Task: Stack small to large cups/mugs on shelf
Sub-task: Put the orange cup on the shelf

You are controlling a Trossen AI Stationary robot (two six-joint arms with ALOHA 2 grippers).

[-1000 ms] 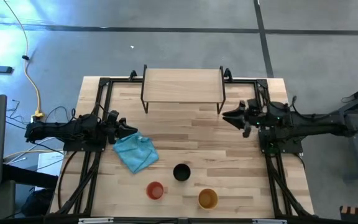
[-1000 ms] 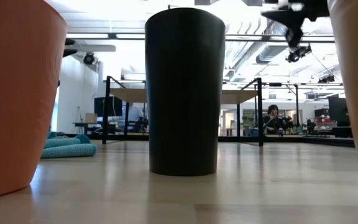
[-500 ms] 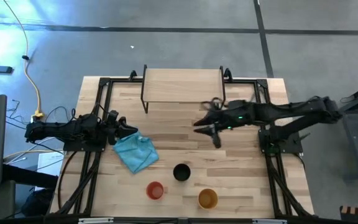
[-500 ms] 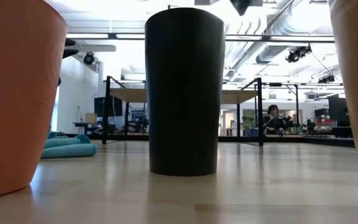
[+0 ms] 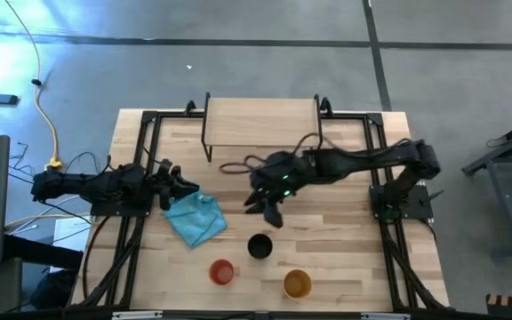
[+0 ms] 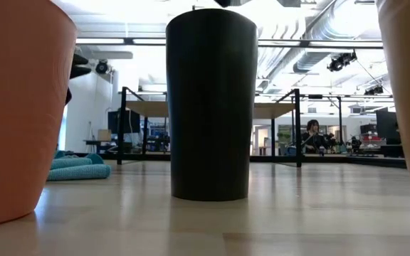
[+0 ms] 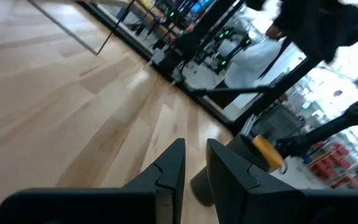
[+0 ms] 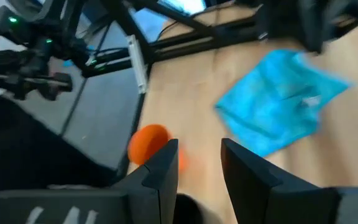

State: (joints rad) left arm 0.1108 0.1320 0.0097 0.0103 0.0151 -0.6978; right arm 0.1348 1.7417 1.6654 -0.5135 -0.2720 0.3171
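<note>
In the high view the black cup [image 5: 259, 246] stands upright near the table's near edge. The red cup [image 5: 222, 272] is to its near left and the yellow-orange cup [image 5: 297, 284] to its near right. The low view shows the black cup [image 6: 211, 107] between the red cup [image 6: 20, 107] and the yellow-orange cup [image 6: 408, 107]. The shelf [image 5: 260, 123] stands on its thin legs at the far edge. My right gripper [image 5: 263, 212] is open, just far of the black cup and above the table, pointing toward the near left. My left gripper [image 5: 188, 185] waits at the left, open by a narrow gap [image 7: 196, 144].
A light blue cloth [image 5: 194, 218] lies crumpled beside my left gripper; it shows with the red cup [image 8: 151, 143] ahead of my right gripper [image 8: 199, 146]. Bare wood lies between the shelf and the cups. A person [image 6: 312, 135] sits in the room beyond the table.
My right arm has swung from the table's right side toward the centre and the near edge, reaching out and tipping its gripper downward, and now stands just far of the black cup. The cups, the cloth and the shelf have kept their places.
</note>
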